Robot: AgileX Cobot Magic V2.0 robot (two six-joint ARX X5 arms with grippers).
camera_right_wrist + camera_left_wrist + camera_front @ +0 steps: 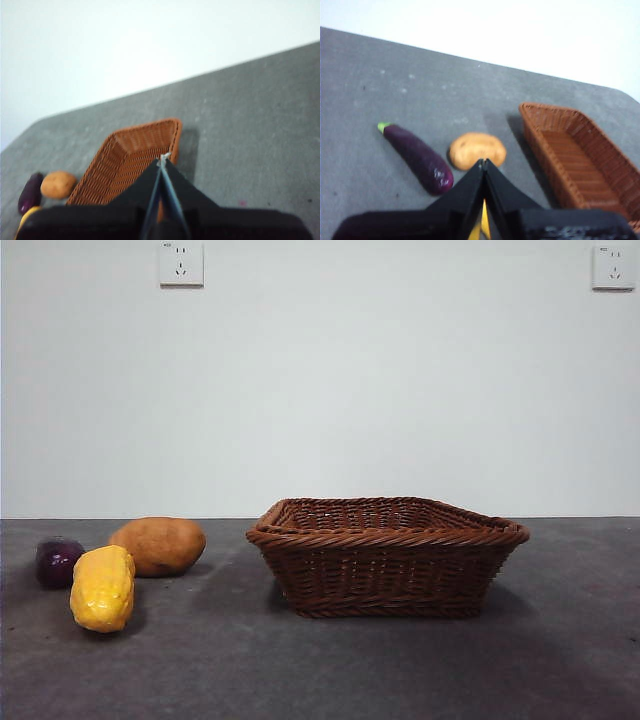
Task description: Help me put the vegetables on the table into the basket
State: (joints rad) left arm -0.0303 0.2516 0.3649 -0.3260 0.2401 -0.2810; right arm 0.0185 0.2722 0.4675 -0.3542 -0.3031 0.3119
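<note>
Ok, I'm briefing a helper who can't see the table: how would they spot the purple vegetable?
Start at the wicker basket and look to the group of three vegetables beside it. The eggplant lies farthest from the basket, past the potato and corn. It alone is dark, glossy purple, with a green stem.

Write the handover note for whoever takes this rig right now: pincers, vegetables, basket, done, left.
Left pincer: jaws shut, holding nothing, raised short of the vegetables.
Right pincer: jaws shut, holding nothing, raised short of the basket.
Corn cob, potato and purple eggplant lie together on the table, on the left in the front view.
Basket stands mid-table with nothing visible in it.
Done: nothing yet.
Left: all three vegetables go into the basket. The left pincer looks better placed to start.
</note>
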